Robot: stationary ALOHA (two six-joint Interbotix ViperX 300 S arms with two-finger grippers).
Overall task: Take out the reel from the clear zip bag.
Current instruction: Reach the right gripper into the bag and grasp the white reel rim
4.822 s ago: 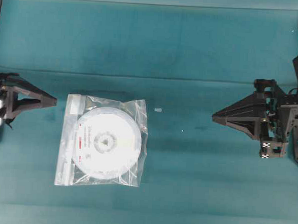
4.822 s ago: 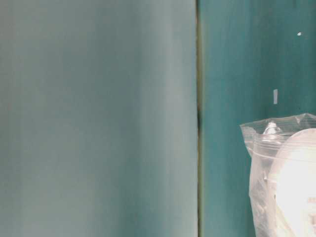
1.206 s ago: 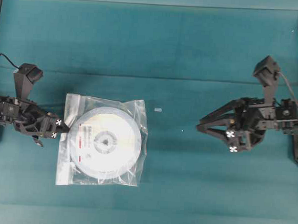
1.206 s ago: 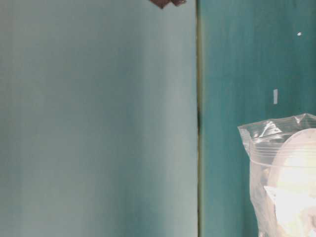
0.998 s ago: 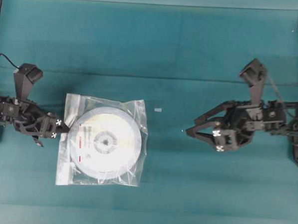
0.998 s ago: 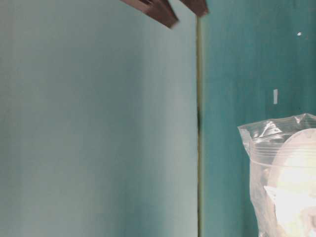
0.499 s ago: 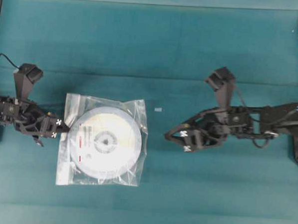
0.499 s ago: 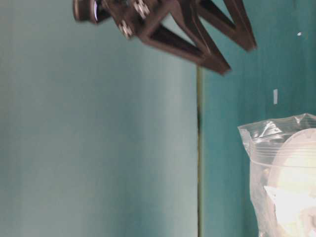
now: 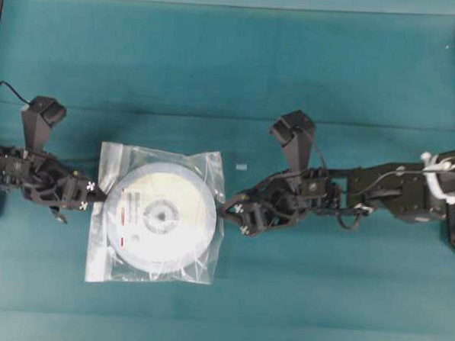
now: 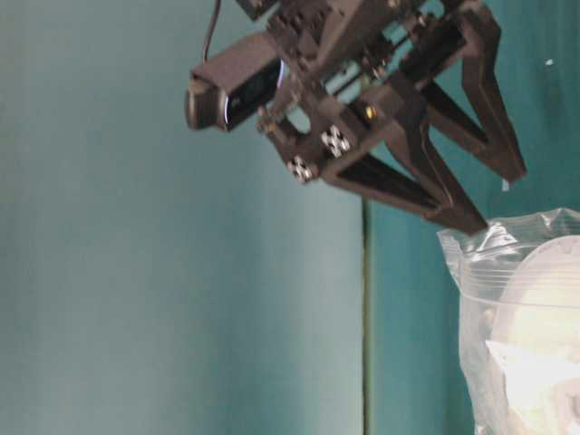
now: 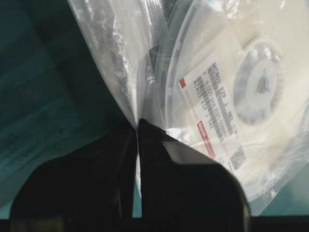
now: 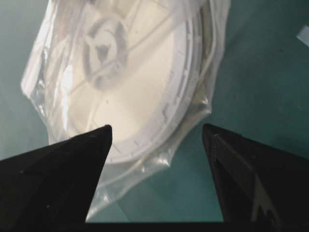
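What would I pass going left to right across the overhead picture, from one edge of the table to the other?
Left gripper, pinching the bag's edge → clear zip bag with the reel inside it → small pale scrap on the cloth → right gripper, open at the bag's other edge, its arm stretching off to the right.

reel label | "MCR03 EZP J" partly legible | red marks and smaller print unreadable

Crinkled glossy plastic clear zip bag — matt cloth table.
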